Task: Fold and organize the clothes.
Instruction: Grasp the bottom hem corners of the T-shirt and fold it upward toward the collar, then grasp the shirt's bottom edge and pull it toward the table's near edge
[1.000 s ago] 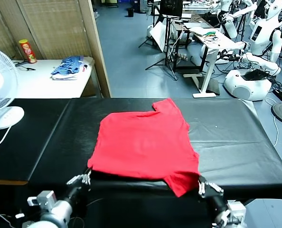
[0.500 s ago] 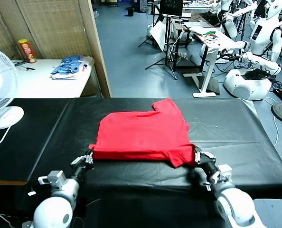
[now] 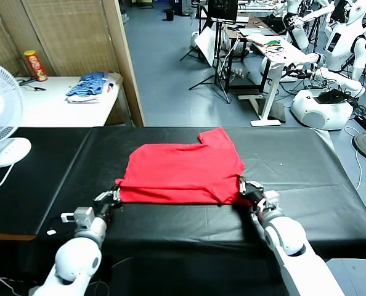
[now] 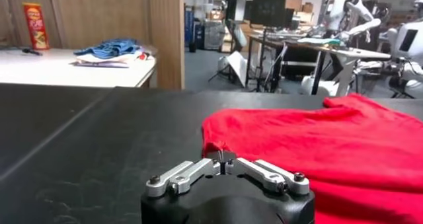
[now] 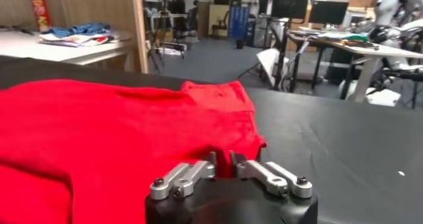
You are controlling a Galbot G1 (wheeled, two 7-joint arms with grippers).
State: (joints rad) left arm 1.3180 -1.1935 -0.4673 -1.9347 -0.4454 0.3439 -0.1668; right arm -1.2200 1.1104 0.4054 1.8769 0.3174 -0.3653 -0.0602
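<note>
Lying folded, red T-shirt (image 3: 182, 174), left claw (image 3: 113, 196) pinching corner, right claw (image 3: 247, 187) parted beside hem

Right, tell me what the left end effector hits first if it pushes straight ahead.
Most likely the red T-shirt: the left end effector points at its folded near corner, right at the fingertips.

A: What did the left gripper (image 4: 223, 158) look like?
B: Silver linkage bars fixed with dark screws on a rounded black housing; the forearm behind was a glossy white shell.

A: And the right gripper (image 5: 224, 160)?
B: The same build: silver links, round screw heads, black body, white rounded forearm with grey fittings.
</note>
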